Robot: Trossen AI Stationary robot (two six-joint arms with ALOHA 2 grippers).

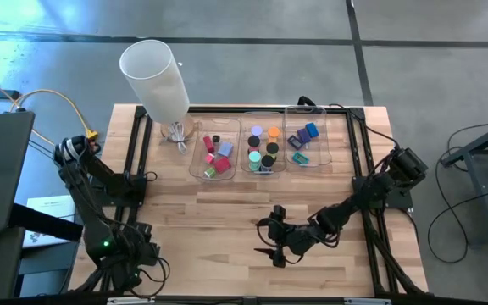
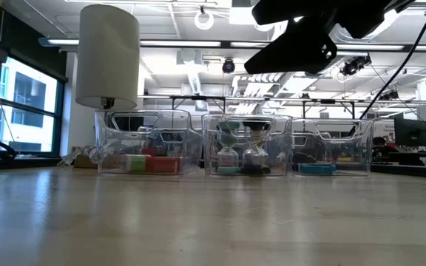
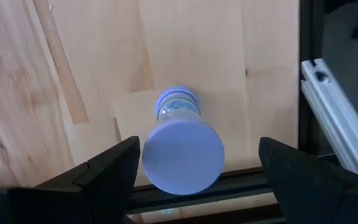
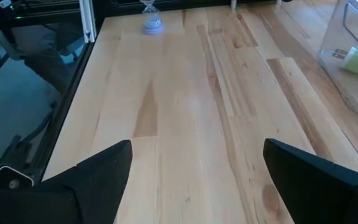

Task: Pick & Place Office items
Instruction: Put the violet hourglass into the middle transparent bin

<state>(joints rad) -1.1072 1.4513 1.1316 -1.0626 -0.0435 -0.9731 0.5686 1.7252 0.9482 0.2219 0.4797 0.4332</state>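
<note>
Your right tool (image 1: 276, 247) hangs over the bare middle of the bench (image 1: 227, 220) with its fingers spread wide and nothing between them. Your left tool (image 3: 199, 149) is also spread wide and empty, with its arm folded at the bench's left side.

Most of the office items (image 1: 261, 146) already lie in the three clear trays (image 1: 288, 166) along the far edge. The one piece that looks unsorted is a lavender-capped piece (image 4: 152, 23), shaped like a small hourglass. It stands on the bare wood beside the black frame rail (image 4: 87, 25) near a corner, well apart from the right tool. The left wrist view shows it from above (image 3: 182, 152), framed between that tool's fingers but not touched by them. I cannot place it with certainty in the high view.

This piece is probably your next pick, so choose one arm and leave the other parked.

- **Grip:** It is narrow at the waist and round at the caps, so close on a cap, or squarely across the waist.
- **Descent:** Come down straight and keep the fingers wide until they straddle it, because a glancing touch would likely tip it and let it roll.
- **Rail:** Approach from the open wood side so no finger catches the rail.
- **Carry:** Lift well clear of the tray walls and keep away from the tall white cylinder (image 1: 155, 76).
</note>
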